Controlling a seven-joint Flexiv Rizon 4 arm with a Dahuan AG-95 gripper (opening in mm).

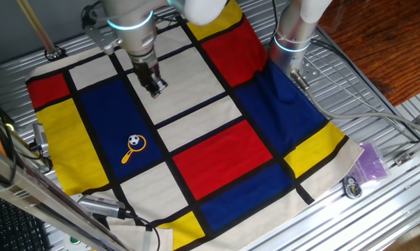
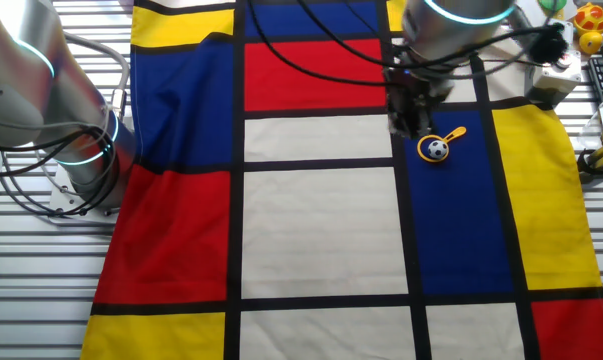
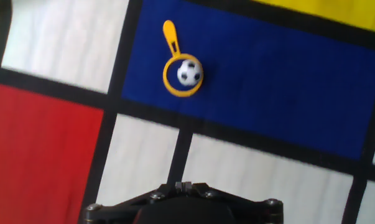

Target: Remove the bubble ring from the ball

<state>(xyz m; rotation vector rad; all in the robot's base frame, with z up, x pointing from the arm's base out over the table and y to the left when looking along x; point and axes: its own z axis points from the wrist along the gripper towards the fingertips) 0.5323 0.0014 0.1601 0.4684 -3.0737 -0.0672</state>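
Bubble ring (image 3: 180, 69) lies on a blue cloth panel, encircling the ball (image 3: 189, 72); gripper (image 1: 156, 86) hovers apart, jaws closed and empty; lifting the loop carelessly could send the ball rolling.

Thin orange-yellow plastic bubble ring (image 3: 177, 73): smooth, slightly glossy. Small white ball with black patches (image 3: 189, 72), inside the ring's loop: smooth, faint sheen. Colour-block cloth (image 1: 216, 150) beneath the ring: woven, matt, creased at edges. Ribbed metal table (image 1: 377, 90) under the cloth: dull silver.
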